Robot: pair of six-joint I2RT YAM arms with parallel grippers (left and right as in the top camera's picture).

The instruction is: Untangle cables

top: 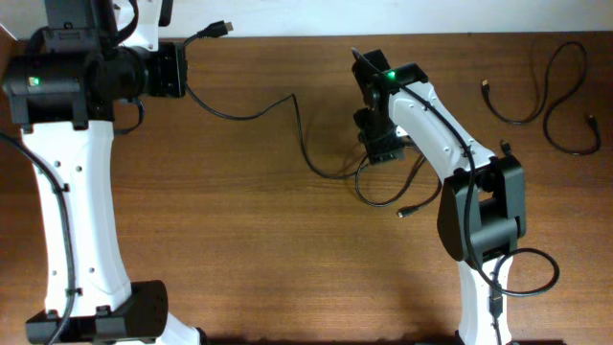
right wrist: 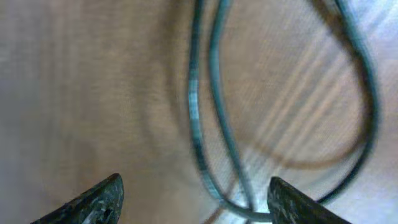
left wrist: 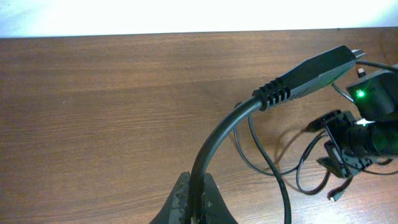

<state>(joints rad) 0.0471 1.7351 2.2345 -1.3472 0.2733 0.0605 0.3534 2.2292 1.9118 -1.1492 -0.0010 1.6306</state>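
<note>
A thin black cable (top: 251, 116) runs from my left gripper (top: 184, 69) across the table to a loose tangle of loops (top: 369, 196) under my right gripper (top: 383, 151). The left gripper (left wrist: 199, 199) is shut on this cable, and its plug end (left wrist: 311, 71) sticks out past the fingers and off the table. The right gripper (right wrist: 196, 205) is open and low over the tangle, with two cable strands (right wrist: 205, 143) between its fingers. A small plug (top: 406, 211) lies at the tangle's near edge.
A separate black cable (top: 551, 91) lies in loops at the far right. The right arm (left wrist: 367, 124) shows in the left wrist view. The right arm's own thicker cable (top: 536, 273) curls near its base. The table's far edge runs behind the left gripper.
</note>
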